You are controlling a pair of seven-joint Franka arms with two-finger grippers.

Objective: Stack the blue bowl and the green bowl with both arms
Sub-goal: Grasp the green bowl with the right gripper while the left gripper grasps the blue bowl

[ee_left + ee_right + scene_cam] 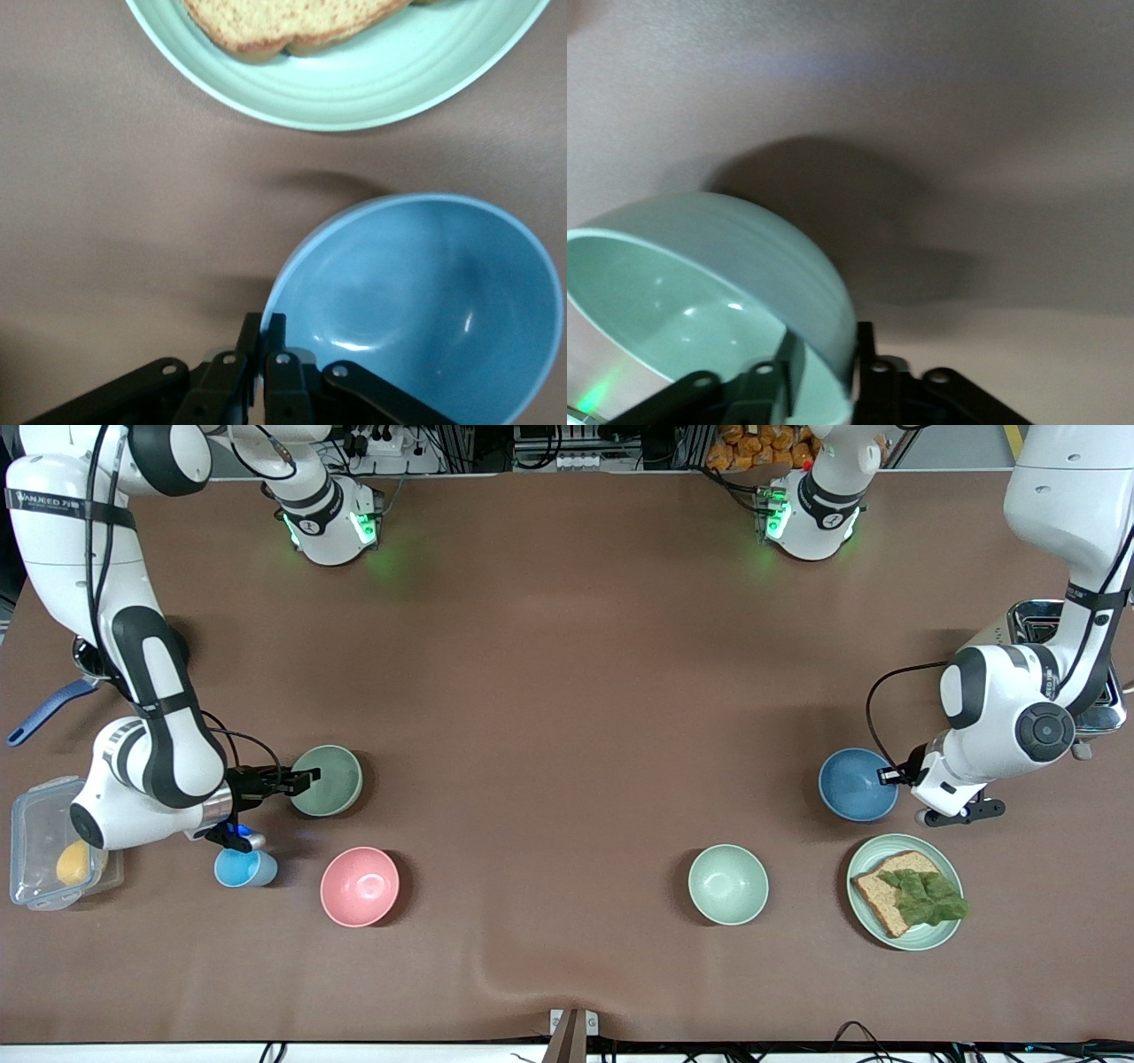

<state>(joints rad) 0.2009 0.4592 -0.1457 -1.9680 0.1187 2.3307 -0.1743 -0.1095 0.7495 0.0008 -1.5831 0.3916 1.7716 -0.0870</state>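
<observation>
The sage-green bowl [330, 779] is toward the right arm's end of the table. My right gripper [297, 781] is closing on its rim. In the right wrist view the green bowl [700, 266] is tilted, with one finger [788, 359] inside it and the other outside the wall, and my right gripper [828, 354] is closing on that wall. The blue bowl [855, 784] is toward the left arm's end. My left gripper [890, 775] is shut on its rim. In the left wrist view my left gripper [264, 332] pinches the edge of the blue bowl [425, 301].
A pink bowl [359, 886] and a small light-blue cup [244, 867] lie nearer the camera than the green bowl. A mint bowl [727, 884] and a pale green plate [930, 939] with bread lie nearer than the blue bowl. A clear container [35, 841] sits at the right arm's end.
</observation>
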